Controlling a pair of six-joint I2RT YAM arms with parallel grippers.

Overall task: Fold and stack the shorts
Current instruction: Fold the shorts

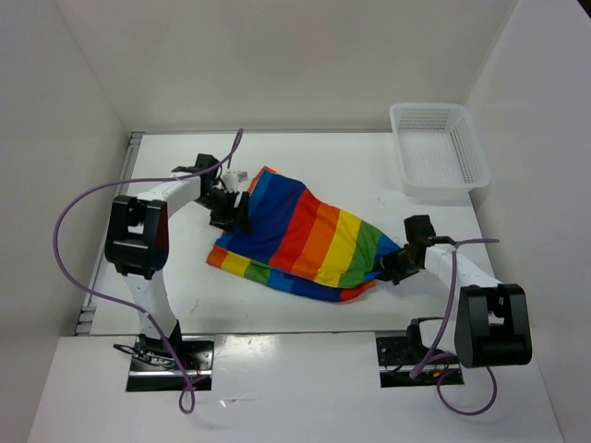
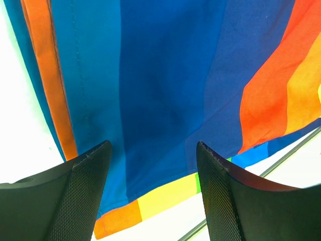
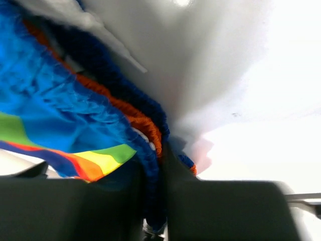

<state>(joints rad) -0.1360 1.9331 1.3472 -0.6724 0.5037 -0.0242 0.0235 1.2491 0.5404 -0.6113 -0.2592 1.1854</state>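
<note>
The rainbow-striped shorts (image 1: 305, 235) lie spread in the middle of the table, partly folded over on themselves. My left gripper (image 1: 233, 210) is open at their left edge; in the left wrist view its black fingers (image 2: 85, 193) stand apart over the blue fabric (image 2: 160, 90), holding nothing. My right gripper (image 1: 395, 266) is shut on the right end of the shorts. In the right wrist view the gathered blue and orange waistband (image 3: 150, 145) is pinched between the closed jaws. The white drawstring is visible.
A white plastic mesh basket (image 1: 439, 148) stands at the back right of the table. White walls close in the table on the left, right and back. Purple cables loop beside both arms.
</note>
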